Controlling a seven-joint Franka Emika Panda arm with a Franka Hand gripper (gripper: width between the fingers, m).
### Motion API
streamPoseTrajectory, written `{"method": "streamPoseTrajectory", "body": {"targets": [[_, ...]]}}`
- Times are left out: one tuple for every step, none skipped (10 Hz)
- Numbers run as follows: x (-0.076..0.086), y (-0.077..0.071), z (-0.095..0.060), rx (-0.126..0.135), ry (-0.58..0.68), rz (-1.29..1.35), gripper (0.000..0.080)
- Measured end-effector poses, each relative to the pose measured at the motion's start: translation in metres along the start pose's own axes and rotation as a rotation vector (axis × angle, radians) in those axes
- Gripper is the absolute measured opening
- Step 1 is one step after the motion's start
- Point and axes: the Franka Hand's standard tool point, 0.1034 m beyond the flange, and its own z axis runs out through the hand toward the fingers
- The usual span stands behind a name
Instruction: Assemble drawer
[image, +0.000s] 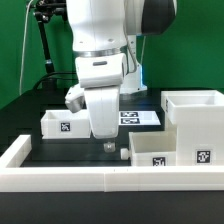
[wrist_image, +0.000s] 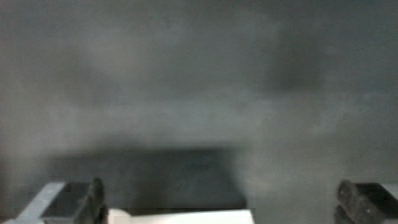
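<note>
The drawer's large white case (image: 196, 118) stands at the exterior view's right, with a tag on its front. One small tray (image: 158, 152) sticks out of its left side, its knob (image: 122, 154) pointing to the exterior view's left. The other tray (image: 61, 123) lies at the left. My gripper (image: 108, 143) points down between the two trays, just above the black table and close to the knob. In the wrist view my gripper (wrist_image: 222, 205) is open and empty, fingers (wrist_image: 75, 203) wide apart over the blurred table. A white edge (wrist_image: 178, 215) shows low between them; I cannot tell what it is.
The marker board (image: 143, 117) lies flat behind the gripper. A low white rim (image: 90, 181) edges the table at the front and at the exterior view's left. A black stand (image: 42, 45) rises at the back left.
</note>
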Motion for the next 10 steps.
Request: {"method": "streamPoseTrajectory", "body": {"targets": [[-0.001,-0.002,0.003,0.005,0.001,0.002,0.0649],[0.002,-0.003,0.007,0.013,0.005,0.002,0.0649],[0.008,-0.005,0.011,0.019,0.009,-0.001,0.0649],[0.014,-0.005,0.013,0.023,0.011,0.002,0.0649],[0.021,-0.006,0.014,0.023,0.013,0.011,0.0649],[0.028,-0.006,0.013,0.023,0.014,0.016,0.0649],[0.033,-0.005,0.012,0.022,0.015,0.028,0.0649],[0.038,-0.004,0.011,0.021,0.016,0.041,0.0649],[0.041,-0.005,0.011,0.021,0.017,0.051,0.0649],[0.041,-0.005,0.012,0.022,0.017,0.052,0.0649]]}}
